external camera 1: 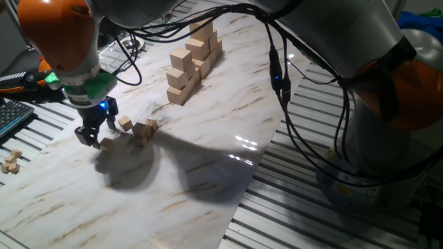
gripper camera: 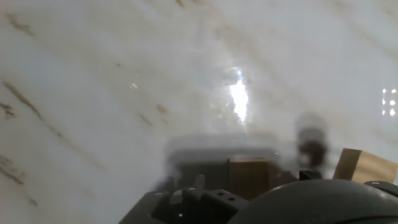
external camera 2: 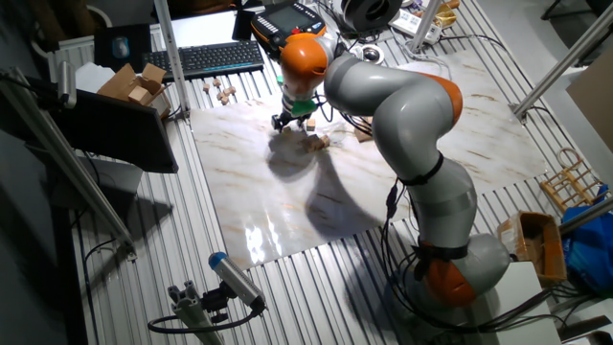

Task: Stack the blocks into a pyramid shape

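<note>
The arm reaches across the marble-patterned table [external camera 1: 208, 173] from the right, its grey links bending over and down so that the orange wrist and green ring hang almost straight above the near left part of the board. The gripper [external camera 1: 92, 136] points downward with its dark fingers [external camera 1: 86, 135] just above or touching the surface; 1 small block [external camera 1: 107, 144] lies right beside the fingertips, and the fingers are spread apart. Just to the right, a loose cluster of small blocks [external camera 1: 143, 130] sits on the board, with 1 more block [external camera 1: 125, 123] a little apart behind it; the cluster looks like a low heap of about 3, not a tidy stepped pile. In the hand view, blurred, a wooden block [gripper camera: 249, 175] shows low in the middle between the finger bases and another [gripper camera: 367, 167] at the right edge. Farther back stands a tall staircase stack of bigger cubes [external camera 1: 194, 61]. Off the board at the left lie a few stray wooden bits [external camera 1: 10, 162] beside a keyboard [external camera 1: 12, 114]. In the other fixed view the gripper [external camera 2: 292, 121] hangs over the far end of the board near the small blocks [external camera 2: 316, 142].
</note>
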You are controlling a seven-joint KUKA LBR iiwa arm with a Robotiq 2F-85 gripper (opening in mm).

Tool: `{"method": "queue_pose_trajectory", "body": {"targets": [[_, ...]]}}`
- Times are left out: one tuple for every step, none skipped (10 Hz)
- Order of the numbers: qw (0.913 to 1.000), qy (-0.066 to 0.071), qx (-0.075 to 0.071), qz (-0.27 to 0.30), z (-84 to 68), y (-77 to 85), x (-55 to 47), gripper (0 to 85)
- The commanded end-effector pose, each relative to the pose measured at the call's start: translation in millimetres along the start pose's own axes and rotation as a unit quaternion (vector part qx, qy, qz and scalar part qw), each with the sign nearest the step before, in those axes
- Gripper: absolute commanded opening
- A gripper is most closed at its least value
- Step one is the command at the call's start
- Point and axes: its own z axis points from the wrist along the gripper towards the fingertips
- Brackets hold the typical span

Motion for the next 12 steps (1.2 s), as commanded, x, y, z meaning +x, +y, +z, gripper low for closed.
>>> {"method": "queue_pose_trajectory", "body": {"targets": [[1.0,0.0,-0.001,-0.003,2.9,0.0,-1.4,68.0],[1.0,0.001,-0.005,-0.005,4.9,-0.3,-2.6,68.0],[1.0,0.001,-0.005,-0.006,5.5,-0.4,-2.7,68.0],[1.0,0.001,-0.002,-0.009,5.4,-0.2,-2.3,51.0],[0.9999,0.004,0.002,-0.014,6.8,0.3,-0.5,51.0],[0.9998,0.001,0.008,-0.016,9.0,1.2,1.6,51.0],[0.9998,0.0,0.009,-0.015,10.2,2.3,2.3,51.0],[0.9999,0.0,0.01,-0.014,10.7,2.4,2.4,51.0],[0.9999,0.0,0.011,-0.013,10.7,2.2,2.2,51.0],[0.9999,0.002,0.009,-0.007,11.0,1.3,1.6,34.0],[1.0,0.004,0.003,-0.003,11.9,-0.5,0.3,34.0],[1.0,0.007,0.003,-0.005,13.6,-1.0,-0.3,34.0]]}}
